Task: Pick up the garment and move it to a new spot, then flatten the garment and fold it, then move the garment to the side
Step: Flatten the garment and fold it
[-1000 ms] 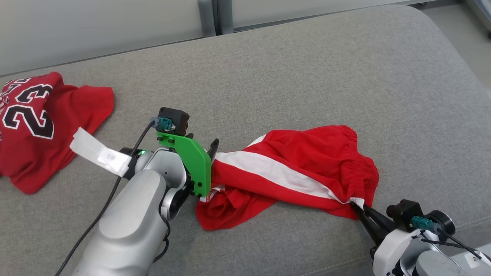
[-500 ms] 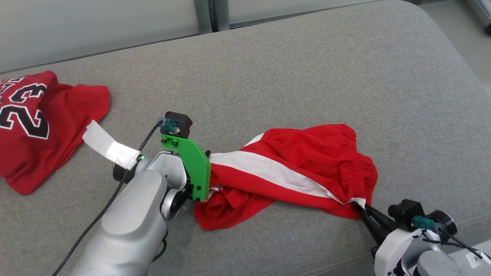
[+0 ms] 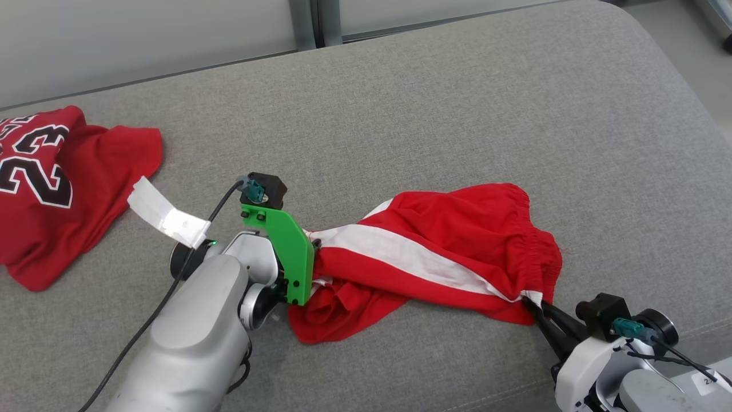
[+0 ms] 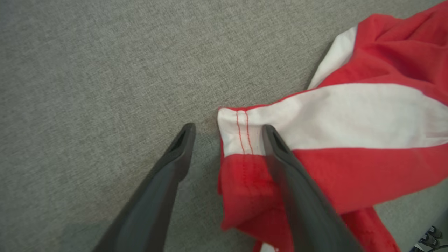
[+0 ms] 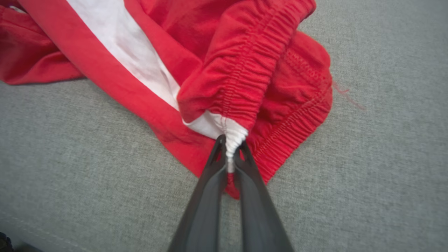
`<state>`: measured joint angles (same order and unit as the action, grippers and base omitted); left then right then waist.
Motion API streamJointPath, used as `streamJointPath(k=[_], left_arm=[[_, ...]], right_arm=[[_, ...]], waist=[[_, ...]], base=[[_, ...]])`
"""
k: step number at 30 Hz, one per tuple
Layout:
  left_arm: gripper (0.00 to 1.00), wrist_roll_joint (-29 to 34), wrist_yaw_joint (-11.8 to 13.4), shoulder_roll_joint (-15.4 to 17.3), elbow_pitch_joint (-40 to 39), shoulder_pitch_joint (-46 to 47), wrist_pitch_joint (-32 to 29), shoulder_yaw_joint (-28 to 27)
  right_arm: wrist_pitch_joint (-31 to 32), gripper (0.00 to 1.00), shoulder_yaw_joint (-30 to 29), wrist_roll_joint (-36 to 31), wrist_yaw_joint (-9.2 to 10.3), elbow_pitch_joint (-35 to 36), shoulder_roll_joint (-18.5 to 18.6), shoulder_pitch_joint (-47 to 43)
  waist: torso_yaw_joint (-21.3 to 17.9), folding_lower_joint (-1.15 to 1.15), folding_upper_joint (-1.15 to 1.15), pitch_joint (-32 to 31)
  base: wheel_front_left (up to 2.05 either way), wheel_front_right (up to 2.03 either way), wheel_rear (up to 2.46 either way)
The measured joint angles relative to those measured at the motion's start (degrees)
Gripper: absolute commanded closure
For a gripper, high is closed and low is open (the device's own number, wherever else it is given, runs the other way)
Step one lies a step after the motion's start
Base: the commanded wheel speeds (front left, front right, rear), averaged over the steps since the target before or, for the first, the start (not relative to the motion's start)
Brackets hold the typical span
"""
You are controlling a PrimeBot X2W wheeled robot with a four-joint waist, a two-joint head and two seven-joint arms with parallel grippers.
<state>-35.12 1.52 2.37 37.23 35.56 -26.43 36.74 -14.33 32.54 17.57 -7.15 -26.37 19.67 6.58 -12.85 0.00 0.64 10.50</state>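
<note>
The red shorts (image 3: pixel 446 252), with a white side stripe, lie crumpled mid-way along the grey cushion (image 3: pixel 457 103). The left fingers (image 4: pixel 185 136) stand wide apart at the hem corner on the shorts' left end. One tip is over bare cushion, the other over the white stripe, and they grip nothing. The right fingers (image 5: pixel 218 154) are pinched tight on the white bit of the elastic waistband at the shorts' right end. A red jersey (image 3: pixel 63 194) lies well apart at the cushion's left.

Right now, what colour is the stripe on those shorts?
White stripe on red shorts; clearest in the left wrist view.
</note>
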Motion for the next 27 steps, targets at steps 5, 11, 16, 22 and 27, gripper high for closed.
streamJointPath(k=[5,11,16,22,27], left_arm=[[0.00,-1.21,0.00,0.00,0.38,0.05,-0.33,-0.08],[0.00,-3.48,-0.27,-0.01,0.60,0.36,-0.33,0.09],[0.36,-4.57,-1.02,-0.01,-0.69,0.38,-0.14,1.41],[1.00,-5.12,-1.09,-0.02,-0.76,0.39,0.33,2.72],[1.00,-5.12,-1.08,-0.02,-0.52,0.44,0.84,3.03]], right_arm=[[-0.01,1.00,0.10,0.00,0.00,0.00,-0.04,0.01],[-0.01,1.00,0.14,0.01,0.00,0.00,-0.12,0.02],[-0.01,1.00,0.22,0.01,0.00,0.00,-0.38,0.07],[0.00,1.00,0.16,0.01,0.00,0.00,-0.73,0.28],[0.00,1.00,-0.19,0.00,0.00,0.00,-0.69,0.30]], waist=[[-0.35,0.00,0.00,0.16],[-0.81,0.00,0.00,0.43],[-1.17,0.00,0.00,0.61],[-1.32,0.00,0.00,0.63],[-1.19,0.00,0.00,0.54]], base=[[0.00,0.00,0.00],[0.00,0.00,0.00],[0.00,0.00,0.00],[0.00,0.00,0.00],[0.00,0.00,0.00]])
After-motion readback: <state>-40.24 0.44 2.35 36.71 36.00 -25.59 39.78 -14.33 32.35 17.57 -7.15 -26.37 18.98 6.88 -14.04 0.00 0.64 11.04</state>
